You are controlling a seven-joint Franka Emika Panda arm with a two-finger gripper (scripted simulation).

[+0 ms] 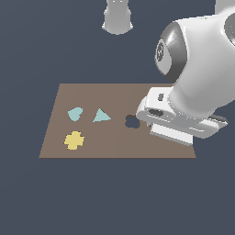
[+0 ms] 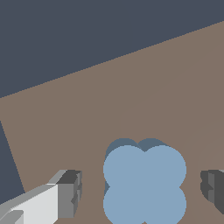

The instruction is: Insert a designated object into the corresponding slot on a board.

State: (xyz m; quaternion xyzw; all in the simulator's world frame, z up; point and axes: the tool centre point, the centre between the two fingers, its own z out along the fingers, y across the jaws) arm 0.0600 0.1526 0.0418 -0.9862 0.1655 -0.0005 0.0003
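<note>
The end effector [image 2: 142, 192] hangs spread wide, its fingers [image 2: 69, 194] flanking the blue clover piece [image 2: 144, 186] lying on the board [image 1: 92, 144] near its right end. The clover slot [image 1: 132, 121] sits empty and unobstructed.

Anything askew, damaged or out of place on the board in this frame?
Nothing stands out. The blue clover piece lies flat on the board between the open gripper fingers, intact. The yellow cross, teal triangle and clover slot look undisturbed.

Light: was even and dim, without glare.
Shadows: were faint.
Sharpness: was soft, slightly pixelated at edges.
</note>
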